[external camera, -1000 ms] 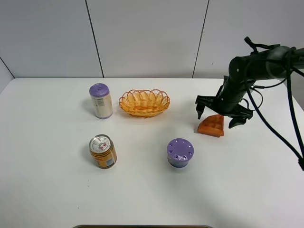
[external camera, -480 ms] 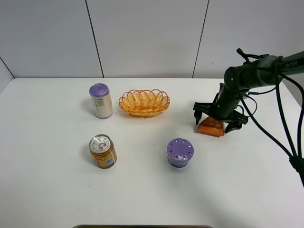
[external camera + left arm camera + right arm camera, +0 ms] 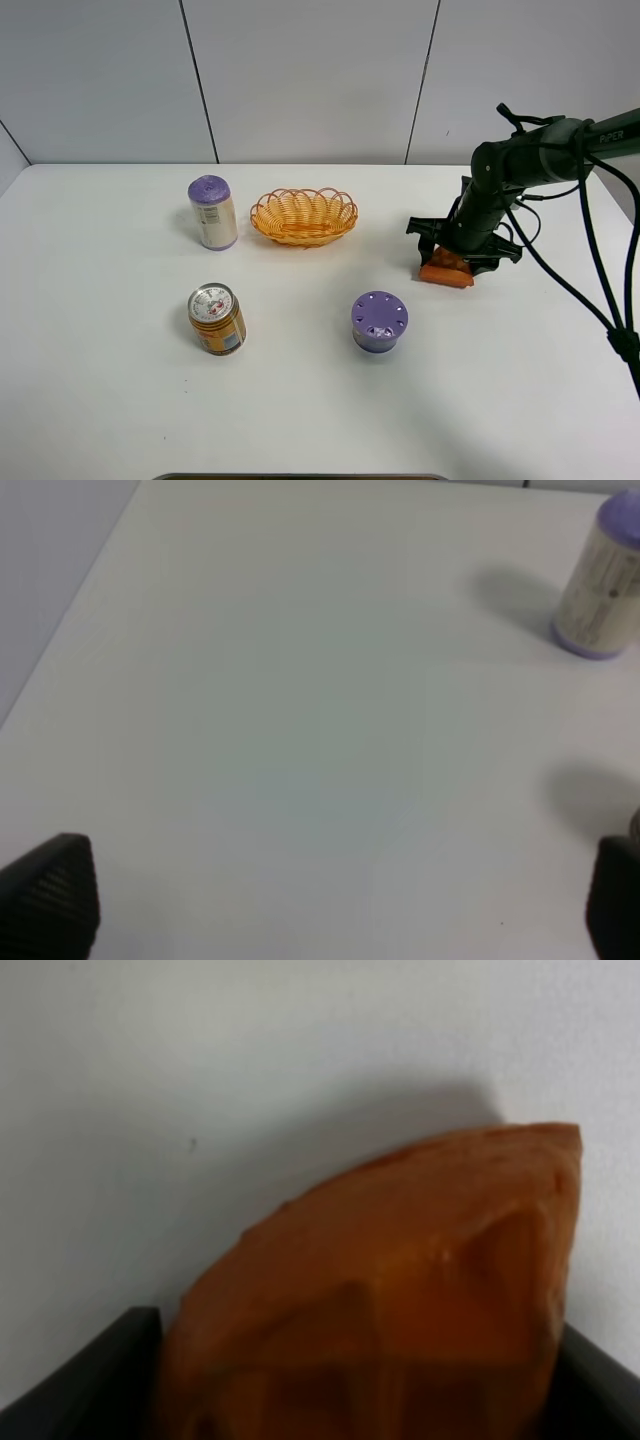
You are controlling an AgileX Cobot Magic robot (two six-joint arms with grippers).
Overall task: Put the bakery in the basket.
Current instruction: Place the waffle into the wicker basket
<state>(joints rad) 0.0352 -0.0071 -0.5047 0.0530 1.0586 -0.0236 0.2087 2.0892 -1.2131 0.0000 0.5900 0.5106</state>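
The bakery (image 3: 446,270) is an orange-brown waffle wedge lying on the white table at the right. My right gripper (image 3: 452,255) is down over it, with a finger against each side, shut on it. In the right wrist view the wedge (image 3: 400,1290) fills the space between the two black fingers (image 3: 80,1380). The basket (image 3: 303,216), orange-yellow wicker with a looped rim, sits at the back middle, well left of the wedge, with nothing in it. My left gripper (image 3: 340,900) is open and empty over bare table; it does not show in the exterior view.
A purple-capped can (image 3: 212,212) stands left of the basket and also shows in the left wrist view (image 3: 600,585). An orange can (image 3: 217,318) stands at the front left. A purple-lidded jar (image 3: 379,320) stands front-left of the wedge. Cables hang from the right arm.
My right gripper came down over the waffle wedge and its fingers closed in from wide apart onto its sides. The wedge and the other things have stayed in place.
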